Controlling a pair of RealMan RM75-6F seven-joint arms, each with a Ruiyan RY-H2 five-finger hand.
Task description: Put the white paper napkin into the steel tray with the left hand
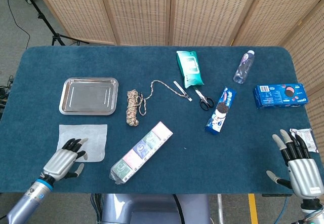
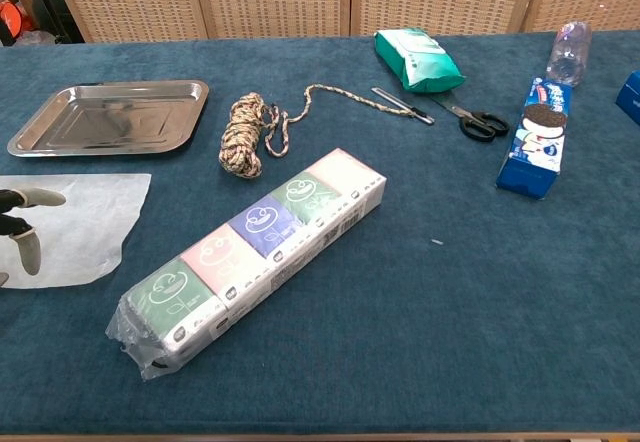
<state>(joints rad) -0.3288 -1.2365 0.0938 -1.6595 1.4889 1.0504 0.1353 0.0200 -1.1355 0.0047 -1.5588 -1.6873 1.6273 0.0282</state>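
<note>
Left hand (image 1: 65, 159) low at the near left corner of the blue table (image 1: 167, 158), palm down, forearm angled in from the lower left. Fingers spread and extended forward, dark tips over the middle of the white paper napkin (image 1: 87, 135); holding nothing, open. In the chest view only two pale fingertips (image 2: 30, 199) showing at the left border, above the napkin; contact with the paper impossible to judge.

Napkin lying flat on the cloth, just in front of the steel tray (image 1: 89, 96), apart from it, not inside. Tray empty of the napkin, sitting square at the left side.

Right hand (image 1: 298, 163) at the near right corner, palm down, fingers straight and fanned apart, gripping nothing. Just beside a small white packet (image 1: 304, 136).

Between the two hands, a long wrapped tissue pack (image 1: 142, 152) lying diagonally; beyond it a coiled rope (image 1: 133, 107), scissors (image 1: 204, 100), a green pouch (image 1: 189, 68), a cookie sleeve (image 1: 220, 110), a bottle (image 1: 243, 67) and a blue cookie box (image 1: 281, 95).
</note>
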